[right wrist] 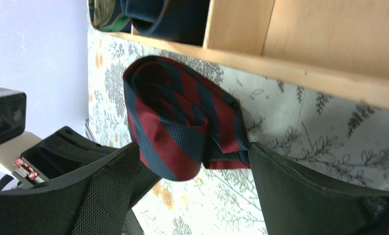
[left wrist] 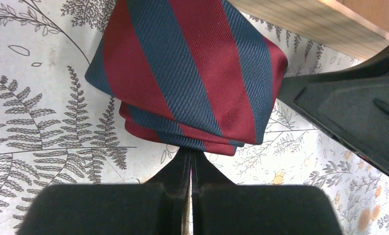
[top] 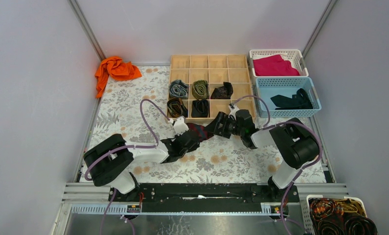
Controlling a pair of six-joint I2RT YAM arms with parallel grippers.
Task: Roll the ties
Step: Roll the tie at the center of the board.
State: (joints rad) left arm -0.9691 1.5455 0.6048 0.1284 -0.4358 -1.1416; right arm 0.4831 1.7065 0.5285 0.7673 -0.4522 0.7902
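Pinched together, the left hand (left wrist: 191, 156) clamps an edge of the rolled striped tie (left wrist: 192, 73), which lies between the wide-spread fingers of the right hand (right wrist: 192, 152), beside the wooden organiser (right wrist: 300, 73)

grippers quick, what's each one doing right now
left gripper: shut, pinching the striped tie
right gripper: open, jaws either side of that tie

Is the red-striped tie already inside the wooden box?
No, the rolled striped tie is outside the wooden box, in front of its wall over the flowered cloth.
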